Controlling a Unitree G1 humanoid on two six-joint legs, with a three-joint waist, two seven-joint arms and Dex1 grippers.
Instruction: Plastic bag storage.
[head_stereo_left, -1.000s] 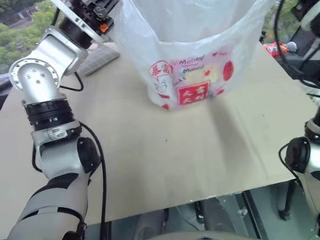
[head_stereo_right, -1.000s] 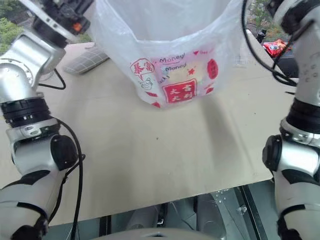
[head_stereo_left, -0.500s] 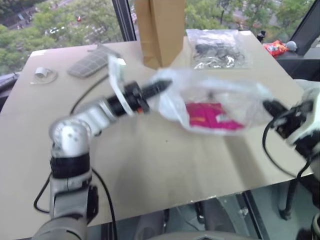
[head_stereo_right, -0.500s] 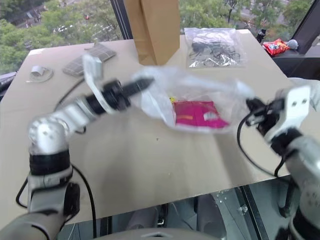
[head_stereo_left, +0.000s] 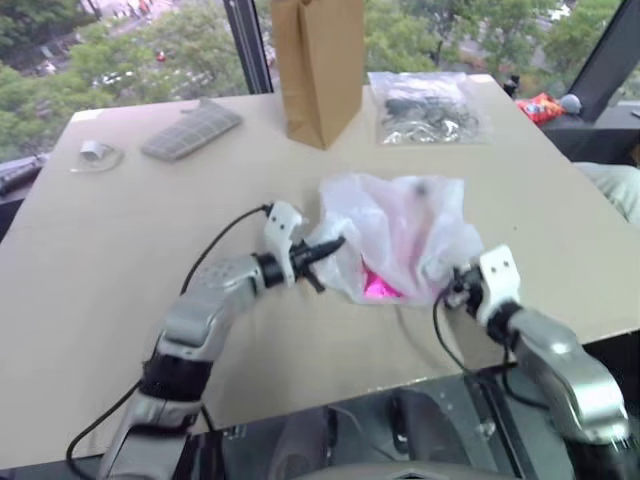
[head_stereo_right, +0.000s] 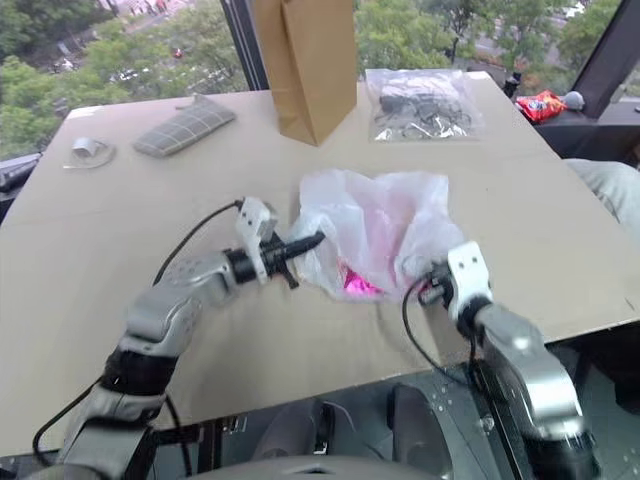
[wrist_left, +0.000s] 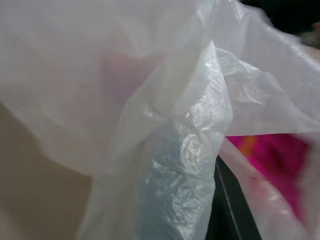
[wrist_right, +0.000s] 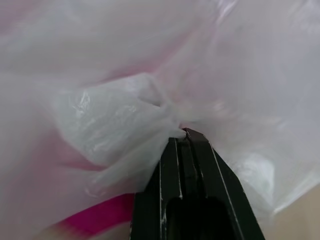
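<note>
Both eye views look forward and down from the head over the whole counter (head_stereo_left: 90, 300), from its near edge to the windows beyond the far edge; they share almost the same scene, slightly offset sideways. Each wrist view looks along its own claw from very near, pressed against the bag (head_stereo_right: 375, 225): the left claw (head_stereo_left: 322, 252) at the bag's left side, the right claw (wrist_right: 183, 134) at its right side.
</note>
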